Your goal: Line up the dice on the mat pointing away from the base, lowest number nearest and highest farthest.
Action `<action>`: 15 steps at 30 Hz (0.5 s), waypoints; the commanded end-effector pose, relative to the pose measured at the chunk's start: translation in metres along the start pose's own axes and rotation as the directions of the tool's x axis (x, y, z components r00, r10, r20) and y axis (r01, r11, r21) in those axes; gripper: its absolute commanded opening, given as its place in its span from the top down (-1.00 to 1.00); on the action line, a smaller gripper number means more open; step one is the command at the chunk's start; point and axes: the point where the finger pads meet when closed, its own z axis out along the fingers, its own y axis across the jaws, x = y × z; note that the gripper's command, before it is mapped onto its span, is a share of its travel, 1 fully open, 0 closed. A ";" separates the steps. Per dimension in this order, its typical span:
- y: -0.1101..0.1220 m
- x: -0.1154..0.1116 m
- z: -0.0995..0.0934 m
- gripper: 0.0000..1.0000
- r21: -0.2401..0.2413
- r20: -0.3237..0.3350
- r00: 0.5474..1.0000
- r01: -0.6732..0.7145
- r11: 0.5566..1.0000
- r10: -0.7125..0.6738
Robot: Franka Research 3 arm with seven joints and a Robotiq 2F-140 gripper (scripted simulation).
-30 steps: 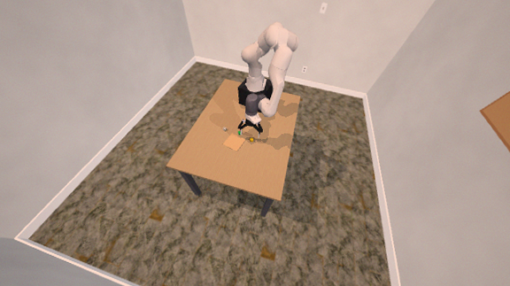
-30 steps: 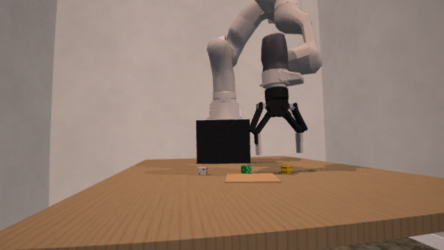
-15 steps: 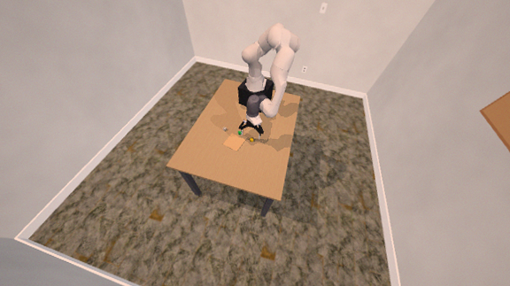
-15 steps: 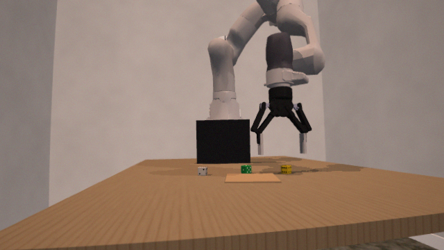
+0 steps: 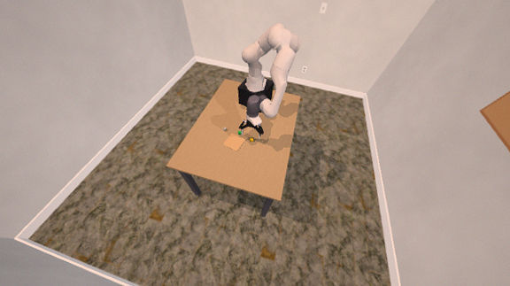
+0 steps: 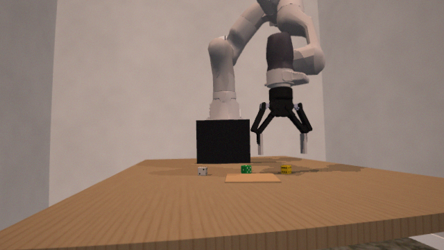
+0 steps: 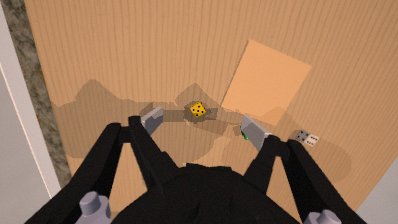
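Three dice lie on the wooden table just off the tan mat (image 5: 234, 143) (image 6: 252, 178) (image 7: 267, 82), on its side towards the base. The white die (image 5: 225, 129) (image 6: 202, 171) (image 7: 306, 137) lies left of the mat in the exterior view, the green die (image 5: 240, 133) (image 6: 246, 169) behind its middle, and the yellow die (image 5: 252, 139) (image 6: 286, 169) (image 7: 198, 110) at its right corner. In the wrist view only a sliver of the green die (image 7: 243, 134) shows beside one finger. My gripper (image 5: 251, 131) (image 6: 282, 149) (image 7: 202, 118) is open and empty, hanging above the table over the yellow die.
The black base block (image 5: 249, 94) (image 6: 223, 140) stands behind the dice. In the wrist view the table's side edge (image 7: 47, 125) runs along the left, with floor beyond it.
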 end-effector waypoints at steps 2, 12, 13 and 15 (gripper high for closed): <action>-0.001 0.000 0.000 -1.00 0.000 0.002 1.000 -0.010 1.000 0.010; -0.001 0.000 0.000 -1.00 0.000 0.002 1.000 -0.010 1.000 0.010; -0.001 0.000 0.000 -1.00 0.000 0.002 1.000 -0.010 1.000 0.010; -0.001 0.000 -0.002 -1.00 0.000 0.002 1.000 -0.010 1.000 0.010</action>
